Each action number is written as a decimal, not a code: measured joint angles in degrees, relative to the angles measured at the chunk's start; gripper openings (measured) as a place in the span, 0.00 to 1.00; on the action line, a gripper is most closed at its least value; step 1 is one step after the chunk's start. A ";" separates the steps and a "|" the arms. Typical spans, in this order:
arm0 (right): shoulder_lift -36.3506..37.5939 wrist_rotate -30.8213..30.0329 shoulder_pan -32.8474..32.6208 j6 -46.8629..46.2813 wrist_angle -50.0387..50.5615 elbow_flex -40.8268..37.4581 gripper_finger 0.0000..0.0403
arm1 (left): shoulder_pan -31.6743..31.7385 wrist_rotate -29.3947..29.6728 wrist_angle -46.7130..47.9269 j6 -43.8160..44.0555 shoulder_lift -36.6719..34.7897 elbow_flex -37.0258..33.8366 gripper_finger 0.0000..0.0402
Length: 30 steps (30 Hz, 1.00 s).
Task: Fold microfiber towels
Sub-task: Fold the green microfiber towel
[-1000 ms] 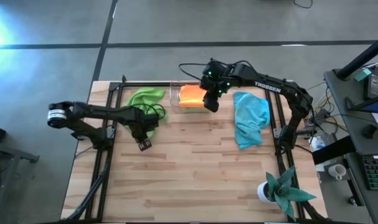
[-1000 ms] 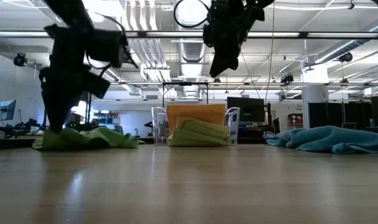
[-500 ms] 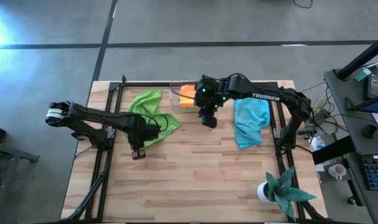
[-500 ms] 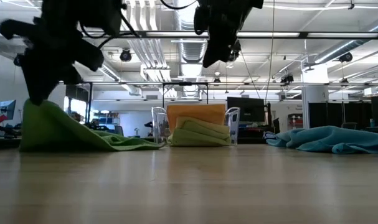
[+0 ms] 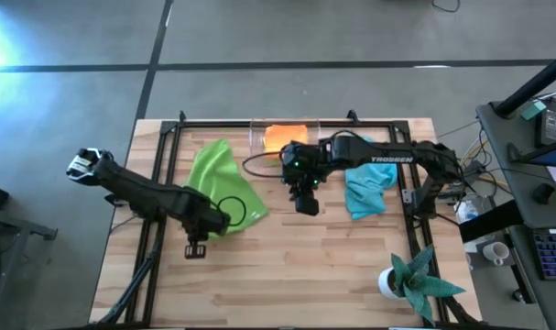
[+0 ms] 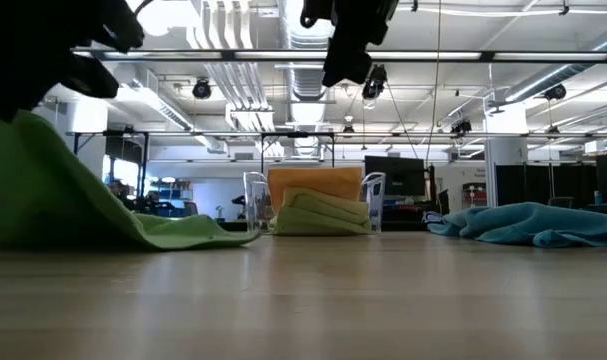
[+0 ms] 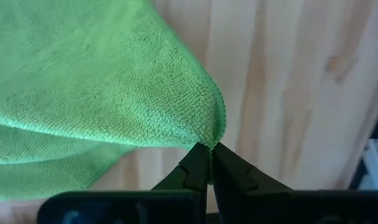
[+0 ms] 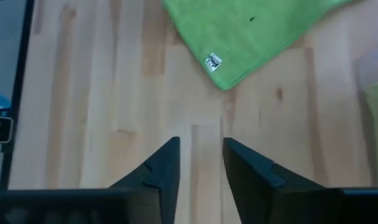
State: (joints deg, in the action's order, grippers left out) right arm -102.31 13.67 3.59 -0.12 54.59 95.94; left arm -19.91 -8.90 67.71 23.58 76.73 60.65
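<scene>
A lime green towel (image 5: pixel 224 181) lies spread on the table's left half. Its near corner is raised and the rest slopes down to the wood (image 6: pixel 188 236). My left gripper (image 5: pixel 207 227) is shut on that corner. My right gripper (image 5: pixel 307 203) is open and empty, high above bare wood at the table's middle (image 8: pixel 201 155), just right of the green towel's tagged corner (image 8: pixel 225 79). A light blue towel (image 5: pixel 369 179) lies crumpled at the right. An orange towel (image 5: pixel 282 136) and a folded yellow-green one (image 6: pixel 323 213) sit in a clear bin (image 6: pixel 253 203). My left gripper pinches the green towel's near corner (image 7: pixel 215 132) between its two fingertips, coming from above. One layer or several, I cannot tell. The corner is lifted clear, and the cloth slopes down from it to its far part on the table.
The clear bin (image 5: pixel 256 139) stands at the far edge, in the middle. A teal spiky plant in a white pot (image 5: pixel 408 280) stands at the near right corner. Bare wood lies across the near half of the table (image 5: pixel 287 275).
My left gripper has gone up and toward the table's near edge with the green towel's corner. The towel has been drawn out from a crumpled heap into a spread sheet. My right gripper has moved from over the bin toward the table's middle.
</scene>
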 joint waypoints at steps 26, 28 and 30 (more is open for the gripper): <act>-0.26 -0.24 -8.08 4.64 -23.47 -8.16 0.35 | -3.36 -1.17 -1.25 7.77 -0.16 1.63 0.00; -0.28 -0.35 -8.08 3.94 -23.30 -8.68 0.36 | -3.36 -1.21 -1.24 7.64 -0.17 1.63 0.00; -0.28 -0.39 -8.28 3.34 -23.55 -8.70 0.37 | -3.36 -1.21 -1.25 7.62 -0.17 1.63 0.00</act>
State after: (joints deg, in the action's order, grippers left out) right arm -102.59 13.28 -4.69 3.22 31.04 87.24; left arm -23.27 -10.11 66.46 31.20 76.55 62.28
